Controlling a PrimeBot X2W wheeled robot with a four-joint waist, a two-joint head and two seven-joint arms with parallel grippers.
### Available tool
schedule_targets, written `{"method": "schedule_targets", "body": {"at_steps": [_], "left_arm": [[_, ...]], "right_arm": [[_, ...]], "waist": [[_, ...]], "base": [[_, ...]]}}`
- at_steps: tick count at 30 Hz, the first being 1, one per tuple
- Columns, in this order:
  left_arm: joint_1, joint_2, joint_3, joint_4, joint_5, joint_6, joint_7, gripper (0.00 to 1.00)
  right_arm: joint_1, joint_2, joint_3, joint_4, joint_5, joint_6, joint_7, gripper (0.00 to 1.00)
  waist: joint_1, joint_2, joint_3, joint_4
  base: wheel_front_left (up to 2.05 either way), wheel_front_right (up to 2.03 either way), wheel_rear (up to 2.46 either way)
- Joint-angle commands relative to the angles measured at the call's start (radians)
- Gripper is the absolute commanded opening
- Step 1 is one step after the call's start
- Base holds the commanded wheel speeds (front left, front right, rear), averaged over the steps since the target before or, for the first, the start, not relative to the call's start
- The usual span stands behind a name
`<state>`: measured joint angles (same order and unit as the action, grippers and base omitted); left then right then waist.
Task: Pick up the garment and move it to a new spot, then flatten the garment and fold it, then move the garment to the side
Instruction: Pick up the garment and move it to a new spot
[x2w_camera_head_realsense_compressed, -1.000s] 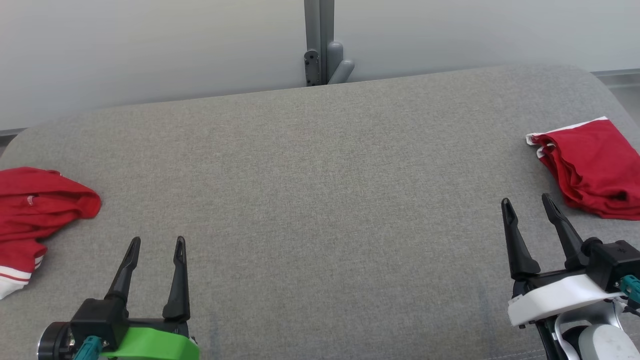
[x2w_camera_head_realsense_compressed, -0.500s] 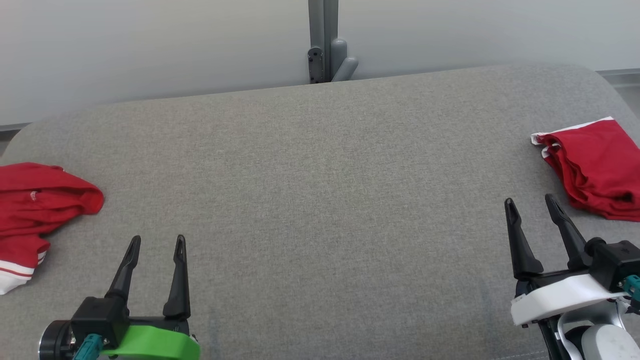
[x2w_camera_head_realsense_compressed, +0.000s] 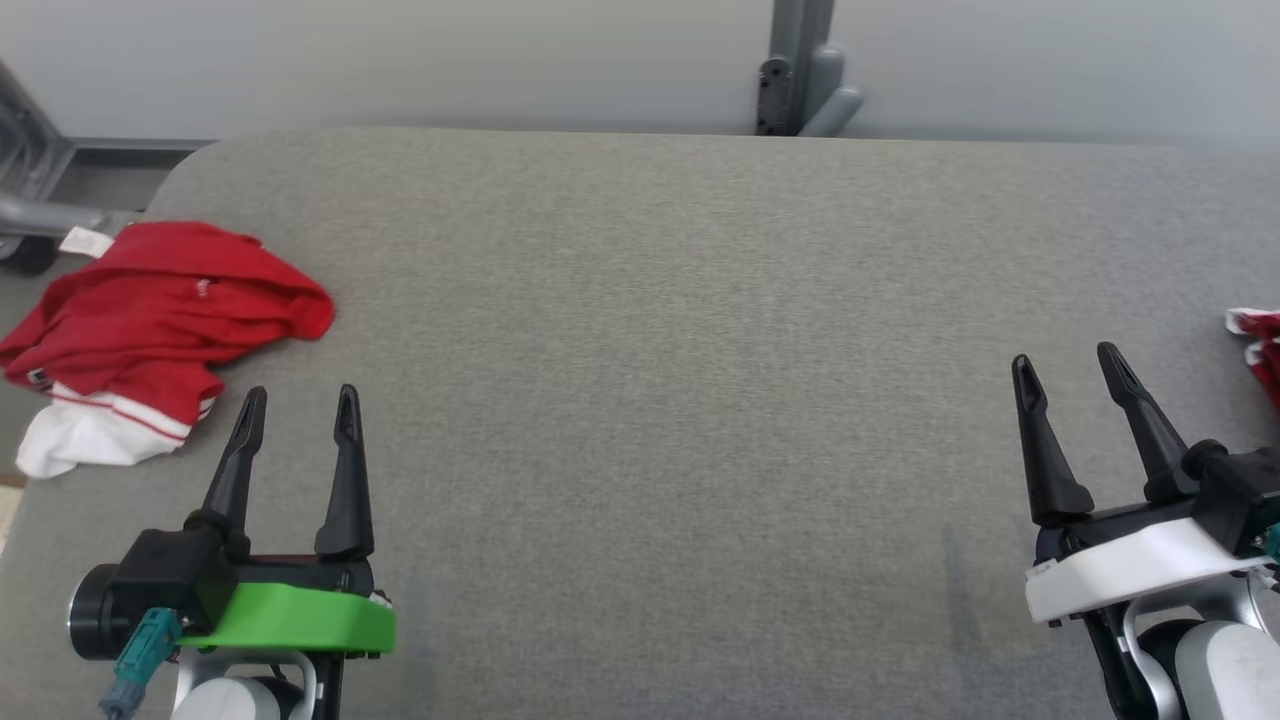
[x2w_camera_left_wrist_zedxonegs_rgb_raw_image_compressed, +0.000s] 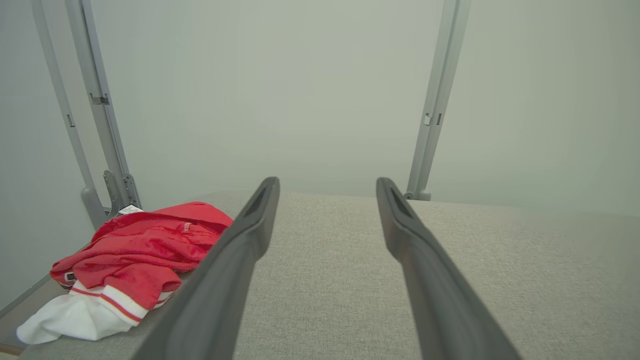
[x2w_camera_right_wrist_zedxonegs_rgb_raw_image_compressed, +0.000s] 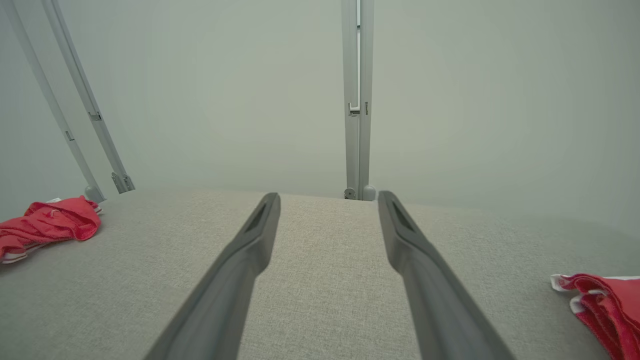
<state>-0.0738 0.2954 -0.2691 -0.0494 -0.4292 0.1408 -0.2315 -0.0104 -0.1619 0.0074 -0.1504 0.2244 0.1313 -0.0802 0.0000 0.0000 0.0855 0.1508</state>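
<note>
I have the left claw (x2w_camera_head_realsense_compressed: 301, 392) hanging well up over the grey padded table (x2w_camera_head_realsense_compressed: 650, 350) with its two dark fingers spread wide and nothing between them; the left wrist view shows bare grey fabric in the gap of the claw (x2w_camera_left_wrist_zedxonegs_rgb_raw_image_compressed: 327, 181). The crumpled red garment (x2w_camera_head_realsense_compressed: 165, 310) lies just ahead of that claw and off to its outer, left side, near the table's left edge. It is a loose heap with a white, red-striped cuff nearest the claw's left finger (x2w_camera_head_realsense_compressed: 235, 465). In the head view a thin strip of grey shows between that fingertip and the cloth, so I read them as close but apart. From the left wrist the garment (x2w_camera_left_wrist_zedxonegs_rgb_raw_image_compressed: 145, 245) sits left of the left finger, which covers part of its near edge, and a small white label shows at its far end. The right claw (x2w_camera_head_realsense_compressed: 1064, 355) is also spread wide and empty, well apart from the crumpled heap, which from the right wrist sits far to the left (x2w_camera_right_wrist_zedxonegs_rgb_raw_image_compressed: 50, 222) of that claw (x2w_camera_right_wrist_zedxonegs_rgb_raw_image_compressed: 328, 195). A second red garment (x2w_camera_head_realsense_compressed: 1262, 350) with white trim lies just beyond the right claw's outer side, cut off by the picture edge; the right wrist shows its layered edges (x2w_camera_right_wrist_zedxonegs_rgb_raw_image_compressed: 610, 300) low and to the right of the fingers. Straight ahead of both claws, past the table's far edge, a grey post (x2w_camera_head_realsense_compressed: 795, 60) stands against the pale wall (x2w_camera_head_realsense_compressed: 450, 50).
</note>
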Motion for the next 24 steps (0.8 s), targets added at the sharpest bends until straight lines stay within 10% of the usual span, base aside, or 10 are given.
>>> {"method": "schedule_targets", "body": {"at_steps": [1,12,24], "left_arm": [[-0.013,-0.002,0.006,0.007,-0.003,0.001,-0.007,1.00],[-0.001,-0.019,0.033,0.039,-0.013,-0.005,-0.027,1.00],[0.001,-0.027,0.045,0.037,-0.007,-0.017,-0.033,1.00]], "right_arm": [[-0.011,-0.001,0.004,-0.009,-0.008,-0.001,0.003,1.00],[-0.016,0.001,0.035,-0.031,-0.006,-0.001,0.034,1.00],[0.000,0.008,0.032,-0.032,-0.001,-0.001,0.038,1.00]], "waist": [[0.0000,0.0000,0.033,0.120],[0.0000,0.0000,0.023,0.309],[0.0000,0.0000,0.016,0.348]], "base": [[0.00,0.00,0.00],[0.00,0.00,0.00],[0.00,0.00,0.00]]}}
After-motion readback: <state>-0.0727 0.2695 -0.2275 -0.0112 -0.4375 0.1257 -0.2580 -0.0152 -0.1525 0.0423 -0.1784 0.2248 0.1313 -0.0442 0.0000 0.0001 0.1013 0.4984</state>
